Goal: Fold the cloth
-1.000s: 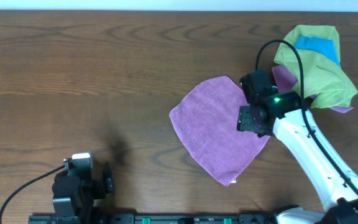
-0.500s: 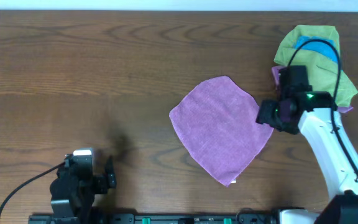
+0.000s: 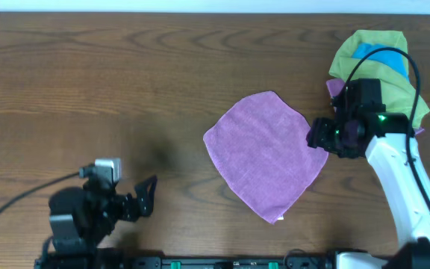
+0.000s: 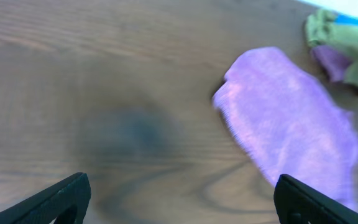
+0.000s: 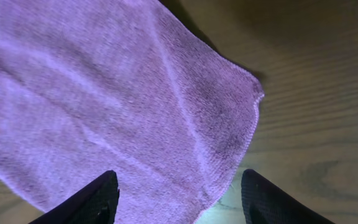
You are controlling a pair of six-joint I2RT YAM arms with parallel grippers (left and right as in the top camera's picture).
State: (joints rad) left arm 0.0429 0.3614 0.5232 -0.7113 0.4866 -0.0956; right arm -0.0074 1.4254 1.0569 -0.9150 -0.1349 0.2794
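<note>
The lilac cloth is spread flat right of centre on the table, one corner under the right gripper, whose jaws are seen apart. The left gripper is held wide open, well apart. Only the hem may be pinched and lost, or the nearby lime-green cloth snagged. Fingertip contact is cut off from view.

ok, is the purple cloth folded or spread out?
Spread. The lilac cloth lies flat in one layer on the table, corners out, no edge doubled over.
</note>
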